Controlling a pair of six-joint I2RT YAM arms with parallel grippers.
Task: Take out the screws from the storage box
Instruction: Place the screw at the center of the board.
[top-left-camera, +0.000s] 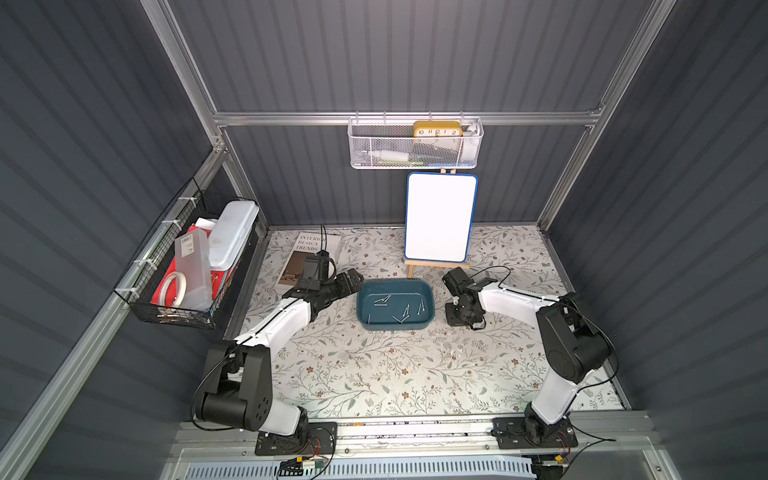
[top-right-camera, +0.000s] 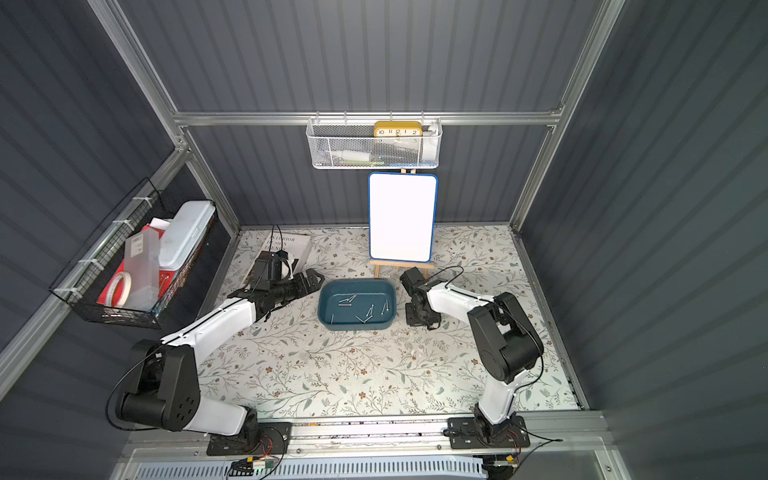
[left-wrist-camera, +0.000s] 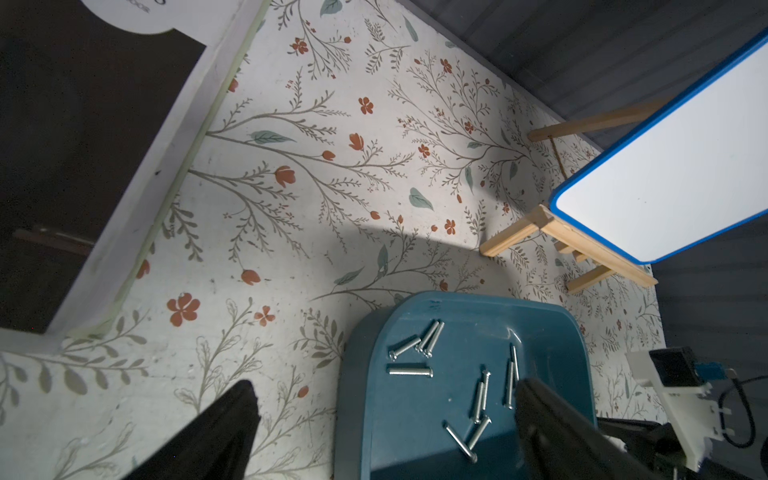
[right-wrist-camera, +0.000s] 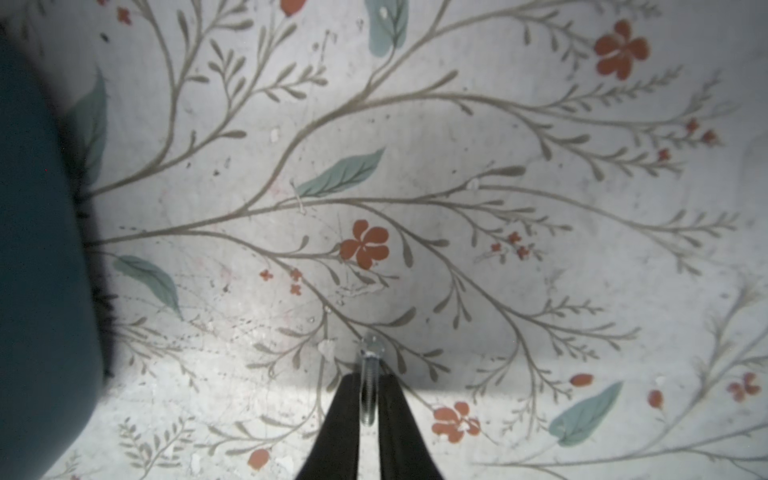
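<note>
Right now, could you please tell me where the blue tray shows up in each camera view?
Both top views: the tray sits centrally, just in front of the whiteboard.
Left wrist: tray seen close, screws inside.
Right wrist: only a blurred teal edge.
Shared landmark: that whiteboard, also in the left wrist view; the flowered tabletop shows everywhere.

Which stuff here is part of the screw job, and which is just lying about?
Job: screws in the box; one screw between the fingers of the right tool; left tool, open at the box's edge.

Lying about: whiteboard, easel, book, white basket, clock, black basket.
</note>
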